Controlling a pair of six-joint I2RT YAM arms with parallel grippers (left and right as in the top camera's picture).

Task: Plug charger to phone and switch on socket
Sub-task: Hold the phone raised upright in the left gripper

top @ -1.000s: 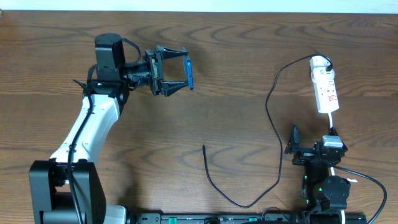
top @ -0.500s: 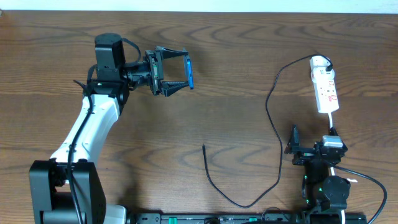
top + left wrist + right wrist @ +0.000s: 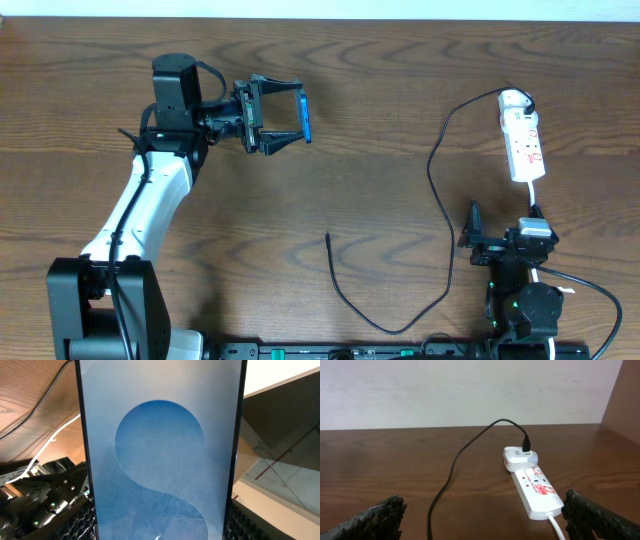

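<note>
Phone: the phone (image 3: 304, 116) was off the bench toward the far-left corner, clamped across its black-rimmed sides by the left gripper (image 3: 298, 113).
Phone surface: smooth glossy glass, pale blue with a deeper blue circle, filling the left wrist view (image 3: 160, 450).
Phone axis: from above it showed edge-on, a thin blue strip running far-to-near between the fingers; the port end was not visible.
Charger: the charger (image 3: 437, 195), a thin limp matte-black cable, looped from the socket down toward the near edge and back.
Plug end: the free tip (image 3: 328, 238) lay flat at mid-bench nearer the near edge, its last stretch running far-to-near, tip toward the far edge.
Key relation: the tip lay well apart from the phone, on its near side, and to the left of the right gripper (image 3: 482, 505).
Right gripper: spread wide, holding nothing, at the near-right corner; likely the arm to fetch the tip.
Socket: the socket (image 3: 535, 487), hard white plastic with red marks, lay near the far-right corner, just beyond those fingers.
Bench: dark grained wood (image 3: 400, 80).
</note>
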